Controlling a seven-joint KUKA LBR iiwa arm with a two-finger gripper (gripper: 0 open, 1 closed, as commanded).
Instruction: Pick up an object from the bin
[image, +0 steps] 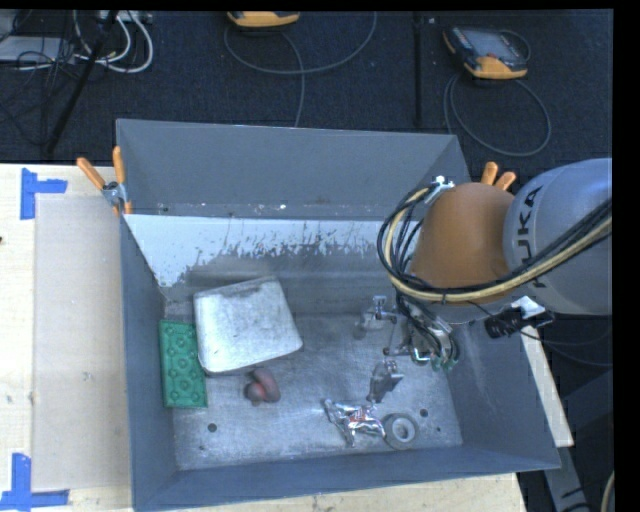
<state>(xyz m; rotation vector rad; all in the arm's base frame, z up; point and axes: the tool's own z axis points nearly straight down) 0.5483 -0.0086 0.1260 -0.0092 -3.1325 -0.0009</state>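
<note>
Camera view: gripper (380, 347) spread wide and empty, just beside a crumpled, shiny silver wrapper (353, 420).

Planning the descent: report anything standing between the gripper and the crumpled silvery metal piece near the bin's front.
Nothing visible stands between them: the gripper hangs just above the crumpled silvery metal piece. A small grey ring lies close on that piece's right, beside the path rather than in it.
</note>
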